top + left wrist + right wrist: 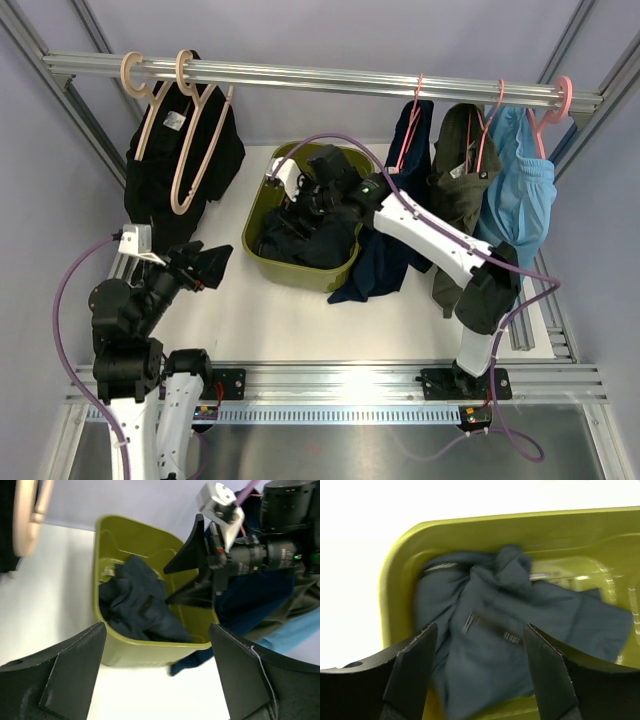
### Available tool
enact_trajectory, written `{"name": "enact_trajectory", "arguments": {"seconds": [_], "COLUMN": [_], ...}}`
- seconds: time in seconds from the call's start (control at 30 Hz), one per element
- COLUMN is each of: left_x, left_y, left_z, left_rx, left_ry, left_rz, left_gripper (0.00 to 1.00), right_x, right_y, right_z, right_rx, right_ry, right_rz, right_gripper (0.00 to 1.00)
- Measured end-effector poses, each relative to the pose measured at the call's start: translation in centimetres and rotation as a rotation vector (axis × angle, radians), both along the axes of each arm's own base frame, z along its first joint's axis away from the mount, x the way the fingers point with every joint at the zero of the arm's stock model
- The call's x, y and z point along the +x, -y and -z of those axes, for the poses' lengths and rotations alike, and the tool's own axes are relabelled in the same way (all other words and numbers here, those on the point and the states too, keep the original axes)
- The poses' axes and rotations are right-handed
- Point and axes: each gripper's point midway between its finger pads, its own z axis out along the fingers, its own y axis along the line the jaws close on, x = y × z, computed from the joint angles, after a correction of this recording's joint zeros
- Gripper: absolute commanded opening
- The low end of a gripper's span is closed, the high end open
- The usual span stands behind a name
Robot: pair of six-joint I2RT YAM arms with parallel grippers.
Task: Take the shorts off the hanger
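Along the back of the work cell, the rail (330, 78) carries all hangers above the table (300, 325). At centre stands the olive-green bin (300, 272).

1. Shorts, position. The navy shorts (385, 255) hang from a pink hanger (412, 110) on the rail, draped downward, lower end beside the bin's right wall. The teal-slate shorts (490, 630) lie crumpled inside the bin, off any hanger. An olive-green pair (460, 170) and a light-blue pair (522, 195) hang further right.

2. Right gripper (480, 627). Fingers apart, nothing between them; it hovers directly over the teal-slate shorts in the bin.

3. Left gripper (157, 626). Fingers apart, empty; it is raised at the near left, facing the bin, well apart from the rail.

4. Governing relation. The navy shorts lie to the right of the right gripper and higher, long axis vertical from hanger to hem. The right arm is judged the nearer; the next grasp likely calls for it to rise and swing right toward the waistband at the hanger.
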Motion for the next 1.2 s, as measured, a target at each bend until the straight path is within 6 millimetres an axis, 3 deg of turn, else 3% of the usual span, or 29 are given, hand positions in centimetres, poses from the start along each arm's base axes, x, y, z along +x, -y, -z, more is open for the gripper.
{"name": "enact_trajectory", "arguments": {"seconds": [0.1, 0.23, 0.4, 0.53, 0.7, 0.87, 1.03, 1.2], "left_x": [0.7, 1.0, 1.2, 1.5, 2.4, 2.9, 4.4, 4.7], "left_y": [0.7, 1.6, 2.2, 2.8, 5.5, 11.1, 15.0, 16.9], "left_z": [-0.8, -2.1, -3.2, -3.8, -3.1, -2.7, -0.4, 2.4], "left_rx": [-0.035, -0.071, -0.107, -0.130, -0.129, -0.046, 0.056, 0.143], "left_ry": [0.004, 0.042, 0.066, 0.070, -0.005, -0.072, -0.136, -0.185], "left_rz": [0.046, 0.098, 0.141, 0.175, 0.269, 0.395, 0.404, 0.395], "left_gripper": [0.84, 0.83, 0.83, 0.81, 0.81, 0.82, 0.82, 0.83], "right_x": [-2.7, -5.6, -8.5, -9.3, -7.2, -5.4, -3.4, -0.1], "right_y": [0.4, 1.9, 6.3, 9.9, 15.4, 20.4, 23.6, 25.8], "right_z": [-3.1, -9.9, -17.6, -21.3, -22.2, -19.7, -19.5, -19.9], "right_rx": [0.035, 0.155, 0.288, 0.361, 0.421, 0.469, 0.568, 0.696], "right_ry": [-0.040, -0.035, 0.011, 0.031, 0.044, 0.006, -0.033, -0.094], "right_rz": [-0.105, -0.220, -0.248, -0.121, 0.214, 0.540, 0.777, 0.945], "right_gripper": [0.81, 0.81, 0.79, 0.78, 0.78, 0.75, 0.65, 0.60]}}
